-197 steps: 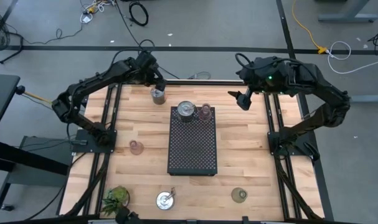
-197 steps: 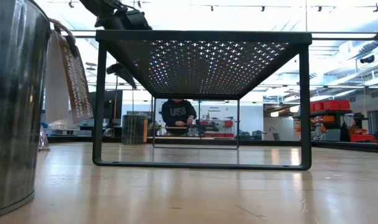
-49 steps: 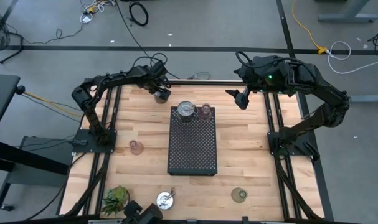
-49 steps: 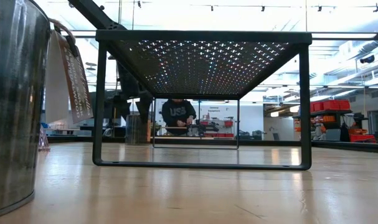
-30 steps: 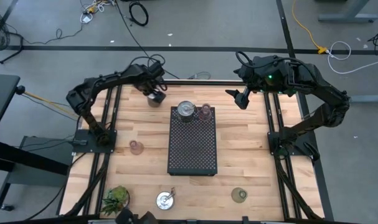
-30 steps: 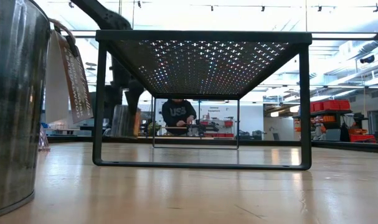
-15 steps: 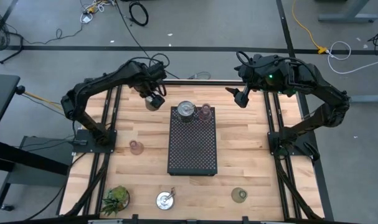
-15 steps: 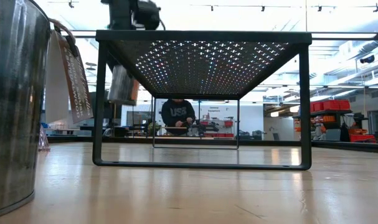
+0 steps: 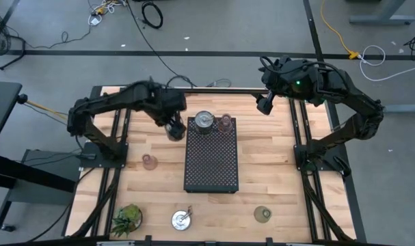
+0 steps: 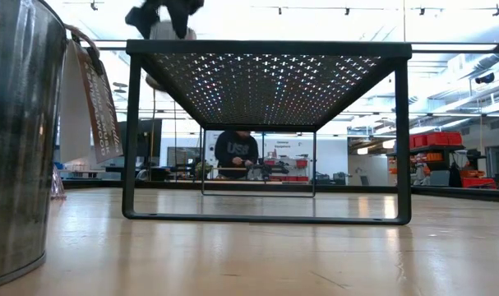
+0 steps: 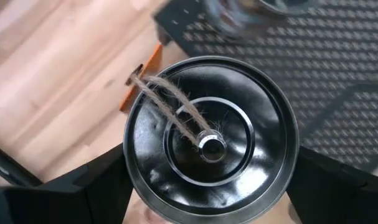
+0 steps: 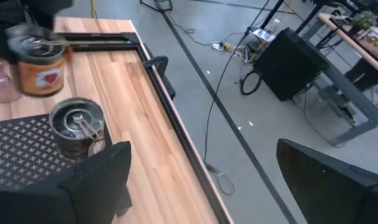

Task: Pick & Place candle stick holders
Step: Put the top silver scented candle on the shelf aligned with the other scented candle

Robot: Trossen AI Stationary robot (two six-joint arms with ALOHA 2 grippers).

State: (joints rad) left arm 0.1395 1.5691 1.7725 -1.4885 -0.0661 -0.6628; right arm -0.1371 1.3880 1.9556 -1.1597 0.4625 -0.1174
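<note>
Left pincer [image 9: 174, 128] wide round silvery metal holder [image 11: 212, 141], above tray [image 9: 211, 160] edge.

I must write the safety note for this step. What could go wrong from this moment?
1. The left gripper carries a metal holder in the air beside the black tray; the holder could catch the tray's edge.
2. A second metal holder and a pink holder already stand at that end of the tray; a close placement might topple them.
</note>
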